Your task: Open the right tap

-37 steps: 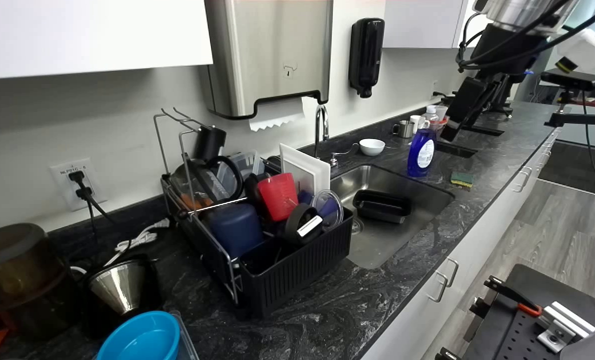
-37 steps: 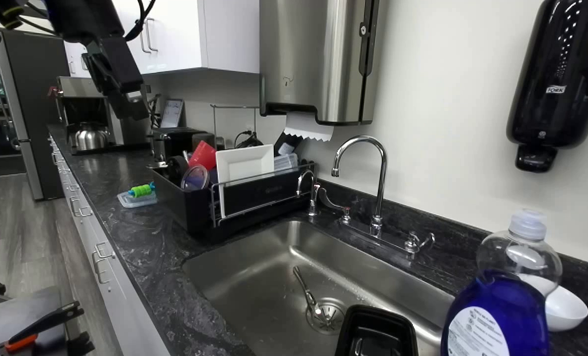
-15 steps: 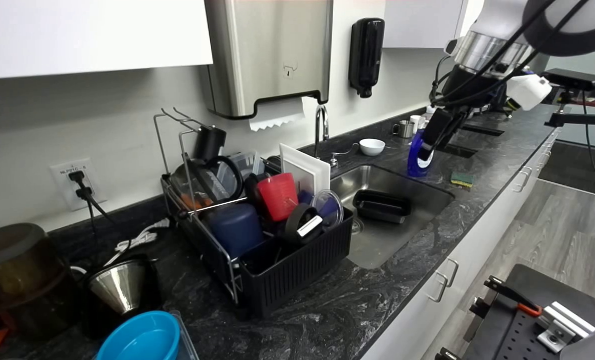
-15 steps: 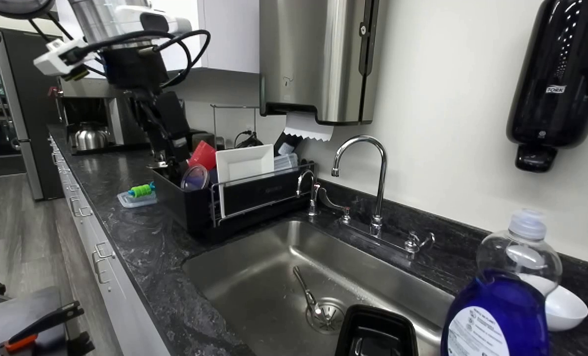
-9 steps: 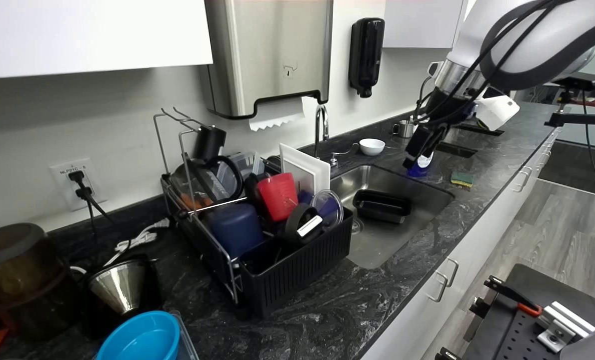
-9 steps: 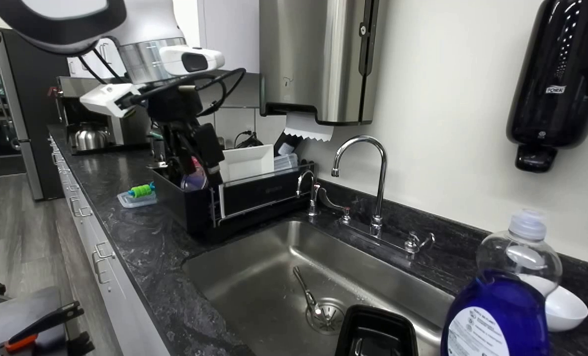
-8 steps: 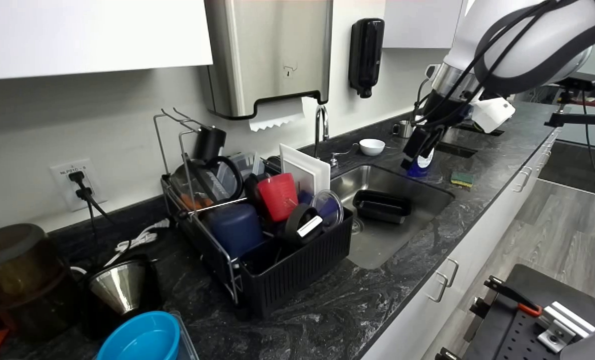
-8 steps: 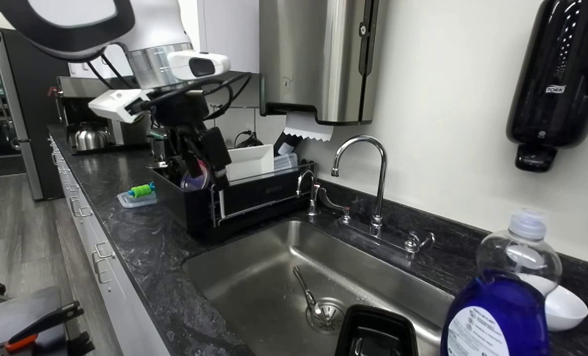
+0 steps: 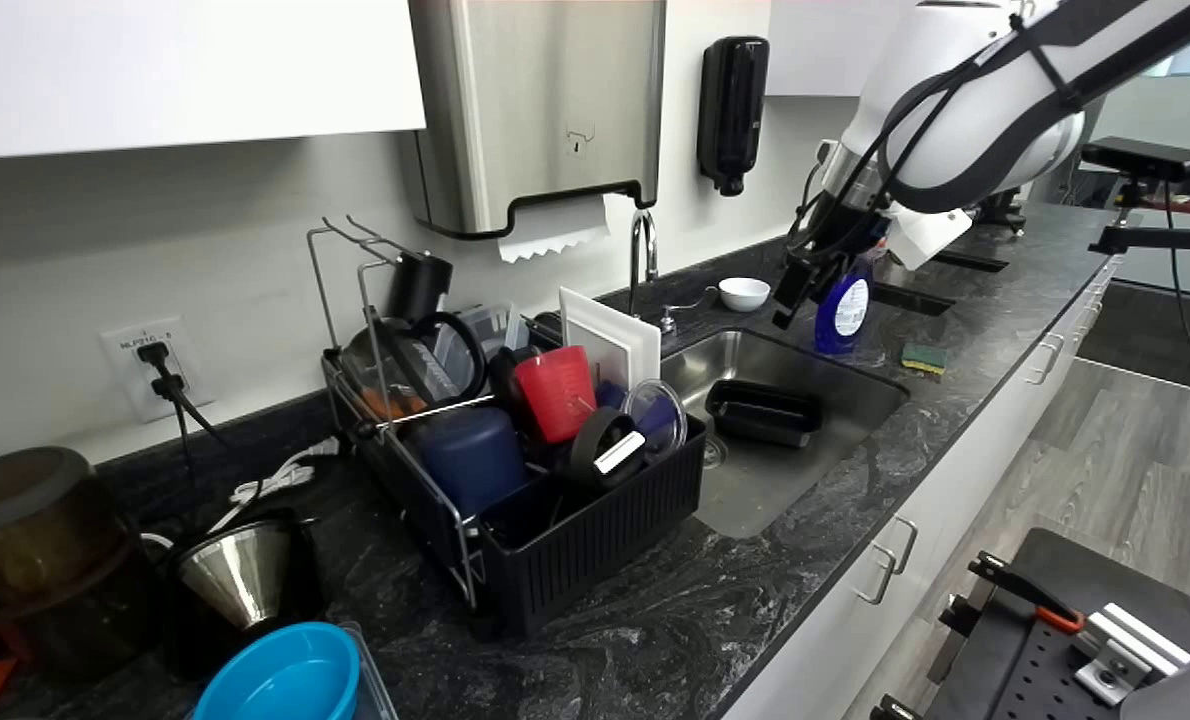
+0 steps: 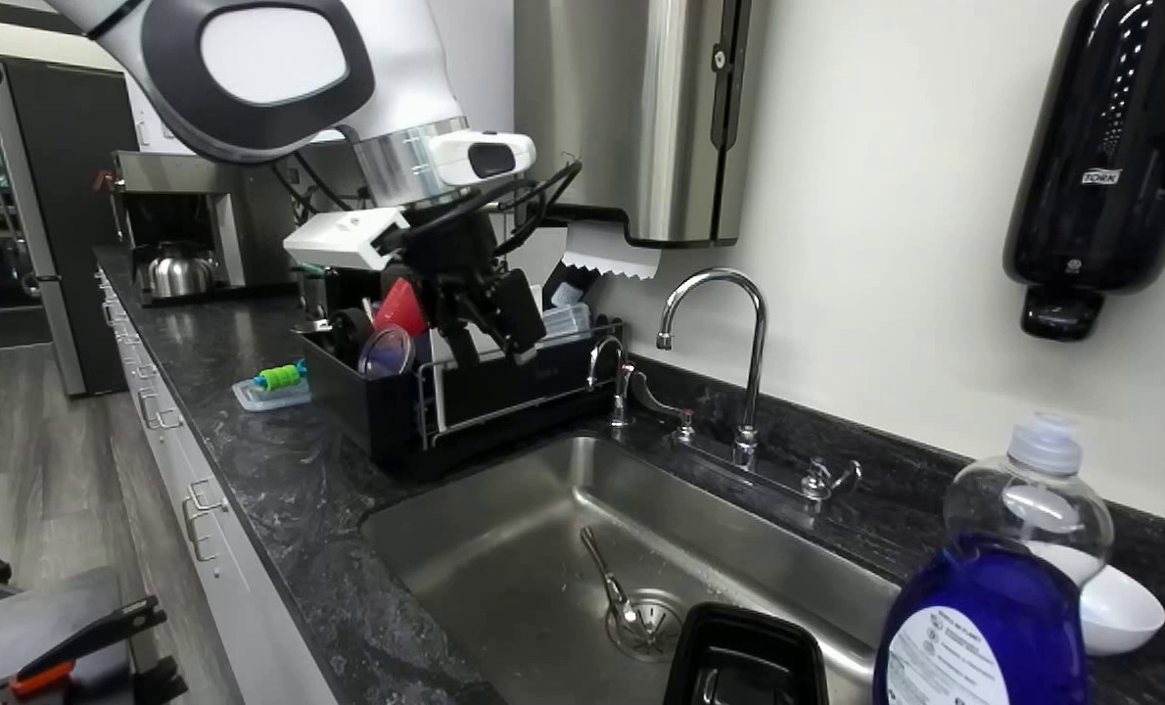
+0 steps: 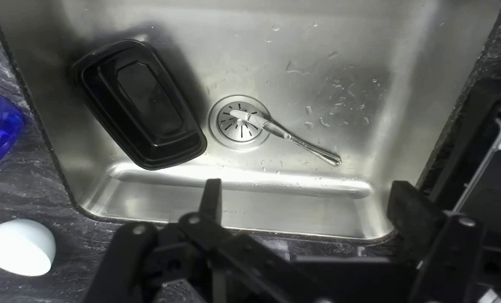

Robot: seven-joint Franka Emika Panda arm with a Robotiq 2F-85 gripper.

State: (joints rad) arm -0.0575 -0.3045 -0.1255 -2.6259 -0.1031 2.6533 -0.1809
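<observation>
Closer over the sink (image 10: 514, 548) than a second ago, the arm (image 10: 401, 93) hangs its jaws above it, spread wide and gripping nothing. Apart from them, the right tap (image 10: 821, 480) sits on the bench (image 10: 318, 548) behind the sink, just right of the spout (image 10: 753, 392) in an exterior view.

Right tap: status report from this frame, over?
Gripper open, holding nothing. Right tap not yet touched; no flow visible at spout. White bowl nearby, probably not blocking.
</observation>
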